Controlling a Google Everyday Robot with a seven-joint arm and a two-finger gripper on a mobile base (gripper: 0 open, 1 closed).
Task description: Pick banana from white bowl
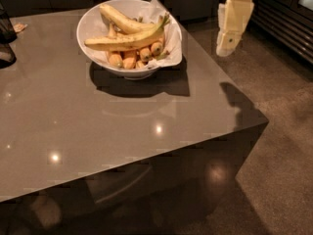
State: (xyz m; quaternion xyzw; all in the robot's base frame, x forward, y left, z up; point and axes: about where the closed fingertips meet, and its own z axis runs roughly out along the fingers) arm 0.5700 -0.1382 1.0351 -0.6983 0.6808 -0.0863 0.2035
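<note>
The glossy grey square table [98, 131] had its right edge and near corner in view, with bare tabletop between the bowl and those edges. The wide round glossy white ceramic bowl [131, 73] stood near the far edge, left of the picture's middle, with crumpled white paper lining [172, 42] sticking out over its right rim. A long yellow banana [124, 41] lay across the top of the bowl, its stem pointing up and right, and a second yellow banana [121, 19] lay behind it. Small round orange fruits [130, 58] sat under them, partly hidden.

The cream-coloured two-finger gripper [226, 48] hung tip down beyond the table's right edge, over the speckled brown floor [283, 131], well apart from the bowl and carrying nothing. It was fully open. The arm above it was cut off by the top of the picture. Its dark shadow [235, 95] fell near the table's right edge.

A dark object [6, 43] at the left edge was cut off and hard to make out. A dark slatted panel [288, 28] stood behind the gripper.
</note>
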